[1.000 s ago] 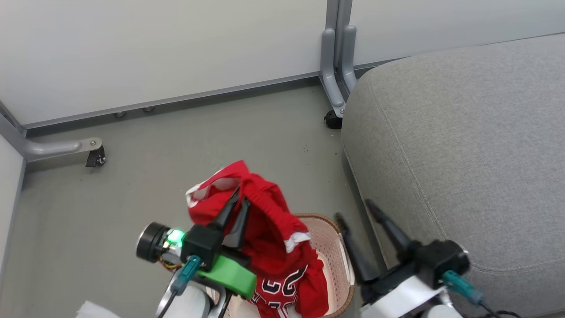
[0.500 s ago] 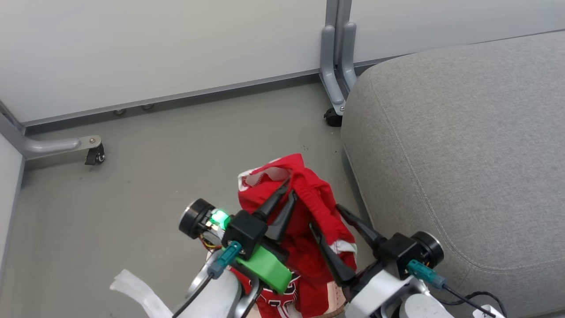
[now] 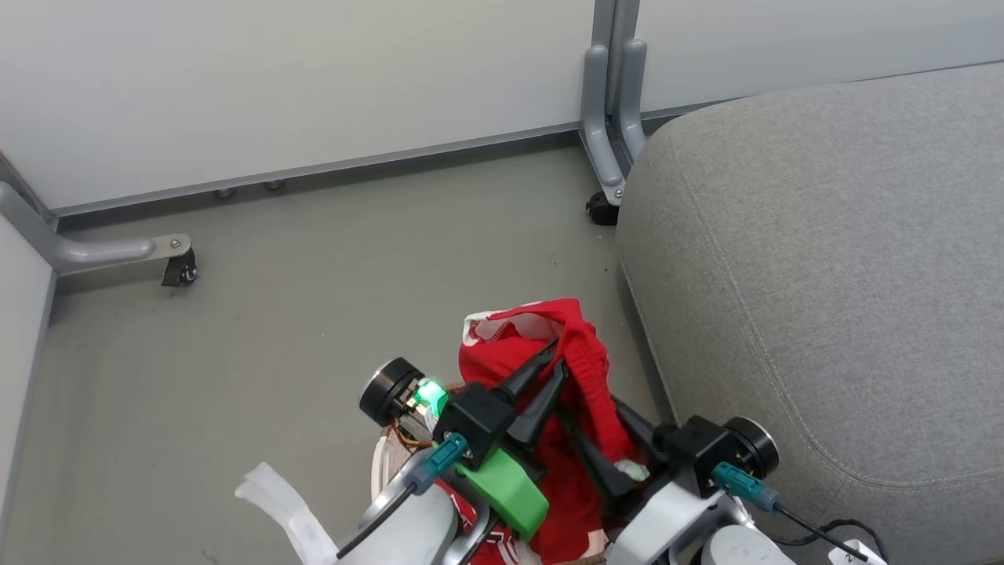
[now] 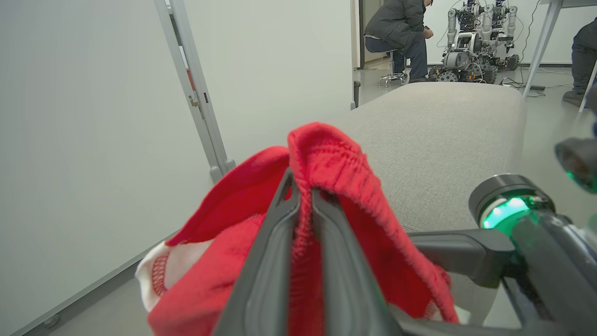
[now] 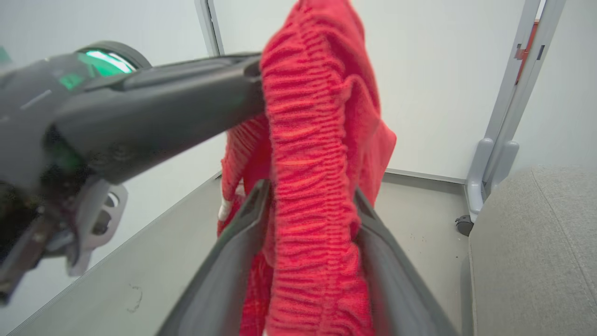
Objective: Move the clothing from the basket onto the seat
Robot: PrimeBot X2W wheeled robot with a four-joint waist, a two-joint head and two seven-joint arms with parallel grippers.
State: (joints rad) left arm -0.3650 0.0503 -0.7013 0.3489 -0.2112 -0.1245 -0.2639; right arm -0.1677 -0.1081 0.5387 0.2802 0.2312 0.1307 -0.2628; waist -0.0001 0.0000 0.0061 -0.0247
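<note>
My left gripper (image 3: 555, 357) is shut on the elastic waistband of the red shorts (image 3: 510, 353), part of the clothing, which hang lifted just left of the seat (image 3: 823, 275). In the left wrist view the left gripper (image 4: 301, 184) pinches the red shorts (image 4: 326, 154) in front of the seat (image 4: 443, 121). My right gripper (image 3: 590, 408) straddles the hanging waistband. The right wrist view shows the right gripper (image 5: 310, 186) with its jaws partly closed, and the red shorts (image 5: 308, 140) fill the gap. The basket (image 3: 378, 467) is mostly hidden under my arms. More red cloth (image 3: 569, 510) hangs lower.
Grey floor (image 3: 314, 314) lies left of the shorts. Partition legs on castors stand at the back (image 3: 604, 212) and at the far left (image 3: 176, 271). A white strip (image 3: 282, 510) lies at the lower left. Seated people and another robot (image 4: 475, 42) are beyond the seat.
The left gripper has carried the shorts right, close to the seat. The right gripper has swung in from the right onto the hanging waistband, and its jaws have begun to narrow.
</note>
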